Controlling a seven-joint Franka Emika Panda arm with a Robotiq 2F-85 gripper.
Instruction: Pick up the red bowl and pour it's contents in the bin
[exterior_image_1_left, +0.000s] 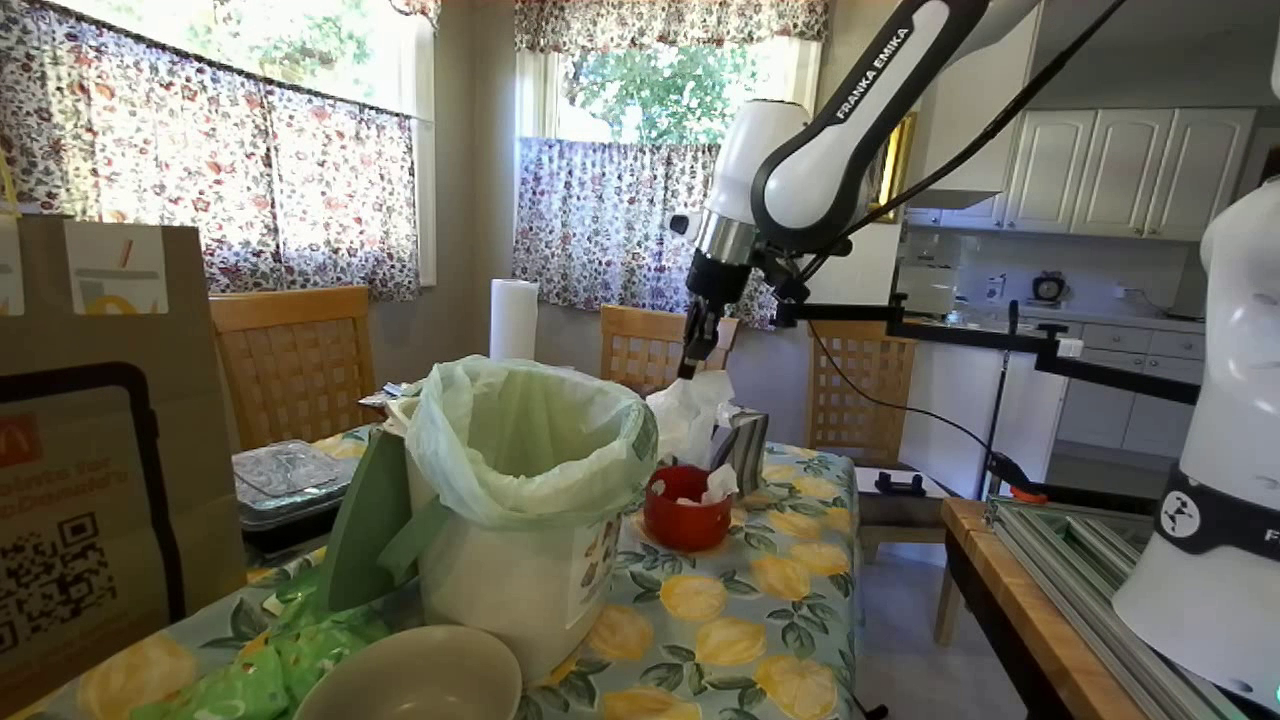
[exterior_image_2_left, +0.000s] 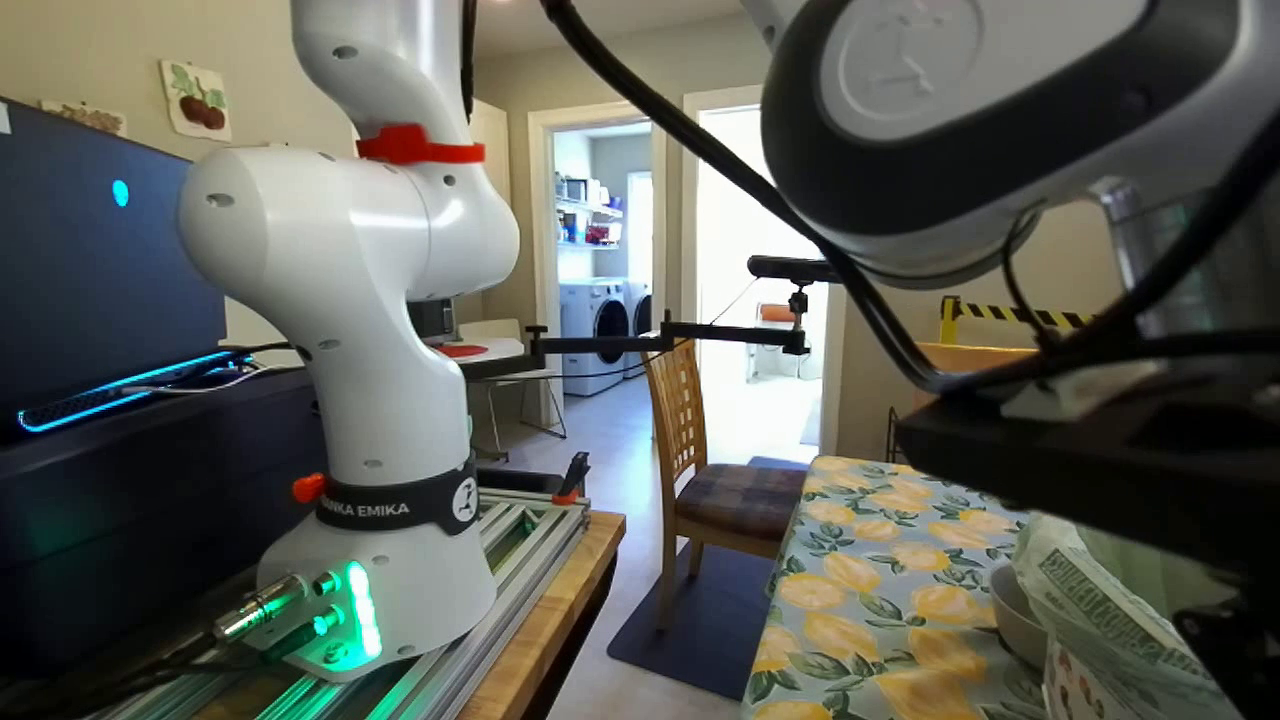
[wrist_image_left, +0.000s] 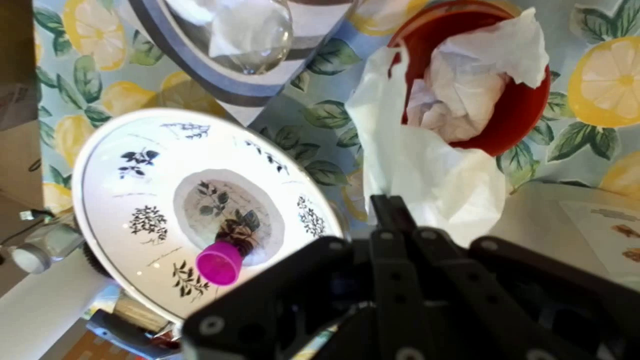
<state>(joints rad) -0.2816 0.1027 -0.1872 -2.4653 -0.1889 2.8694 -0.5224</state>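
Nearest, at the front of the table, the beige bowl (exterior_image_1_left: 425, 680), and to its left the paper bag (exterior_image_1_left: 80, 440); neither takes part in the transfer. Behind them, the bin (exterior_image_1_left: 500, 590), upright, its pale green liner (exterior_image_1_left: 560, 490) folded over the rim; the mouth is uncovered, but the bottom is hidden, so its contents cannot be told. To the right of the bin and near it, the red bowl (exterior_image_1_left: 688, 525), upright on the tablecloth (exterior_image_1_left: 745, 630), with crumpled tissues (wrist_image_left: 460, 95) inside; lifting and pouring are not yet done. Higher up, the gripper (wrist_image_left: 388, 200), its fingers pressed together, apparently pinching a loose white tissue (wrist_image_left: 430, 175); this probably has to be released, perhaps over the liner, before the bowl can be grasped, raised and tipped. Room for moving: bare cloth lies on the near side of the bowl and to its right, as far as the table's edge. On the left the bin's rim stands higher than the bowl, so a lift before sideways travel seems called for. On the far side, the striped box (exterior_image_1_left: 748, 450) stands near the bowl, and the patterned dish (wrist_image_left: 145, 190) likely limits an approach from there. Farthest, beyond the table, the chairs (exterior_image_1_left: 860, 390).
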